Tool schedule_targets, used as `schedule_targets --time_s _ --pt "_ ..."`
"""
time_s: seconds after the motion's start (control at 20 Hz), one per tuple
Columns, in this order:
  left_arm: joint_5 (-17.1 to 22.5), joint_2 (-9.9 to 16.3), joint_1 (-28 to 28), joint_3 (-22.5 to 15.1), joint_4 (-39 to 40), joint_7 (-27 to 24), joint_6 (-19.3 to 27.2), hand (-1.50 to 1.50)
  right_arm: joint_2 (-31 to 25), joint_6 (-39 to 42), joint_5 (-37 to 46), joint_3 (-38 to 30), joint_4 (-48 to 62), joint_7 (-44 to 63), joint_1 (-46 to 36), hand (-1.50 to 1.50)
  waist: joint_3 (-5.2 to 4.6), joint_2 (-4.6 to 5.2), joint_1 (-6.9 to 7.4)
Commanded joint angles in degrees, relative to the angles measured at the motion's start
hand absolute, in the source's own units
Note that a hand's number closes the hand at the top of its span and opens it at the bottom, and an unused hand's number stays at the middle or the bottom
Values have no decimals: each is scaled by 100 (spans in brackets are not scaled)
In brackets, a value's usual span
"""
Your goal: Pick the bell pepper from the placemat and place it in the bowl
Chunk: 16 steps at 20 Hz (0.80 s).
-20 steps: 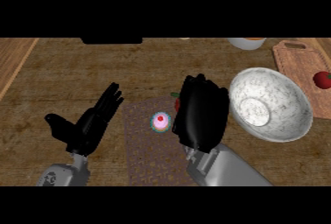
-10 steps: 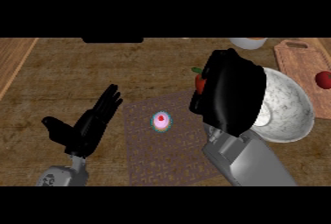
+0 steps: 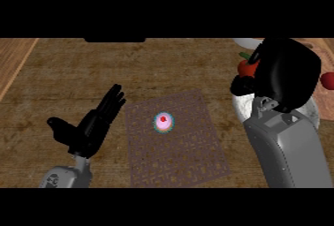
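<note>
My right hand is curled round the red bell pepper, whose green stem pokes out at the hand's left side. Hand and pepper hang above the left part of the speckled white bowl, which my hand and grey forearm mostly hide. The brown woven placemat lies in the middle of the counter, left of the bowl. My left hand rests open, fingers up, just left of the placemat.
A small pink cupcake with a red top stands on the placemat. A red round thing on a pinkish cutting board shows at the right edge. A dark object sits at the counter's far edge.
My right hand has carried the bell pepper up and to the right, from the placemat's edge to above the bowl. The left hand has stayed where it was.
</note>
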Motion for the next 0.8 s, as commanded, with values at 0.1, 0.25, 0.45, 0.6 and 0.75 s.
schedule_targets --time_s 0.1,0.25,0.45,0.6,0.75 --pt "128 134 -10 159 -371 325 -129 0 -502 -503 -131 -875 743 -422 51 150 2 6 46" --pt "158 70 -88 159 -353 420 -128 0 -727 -1044 86 -890 1451 -757 404 150 2 13 49" --pt "-75 -135 -95 -30 -313 414 70 0 -1279 -1097 -301 -1589 2712 -1299 -59 150 5 34 99" --pt "-72 -56 225 -60 -323 78 -165 0 -1048 -1311 -557 -1970 3280 -1060 30 150 5 34 128" --pt "40 -65 187 7 -482 305 -159 0 -1059 -1739 -742 -2341 3676 -956 -130 -150 5 25 116"
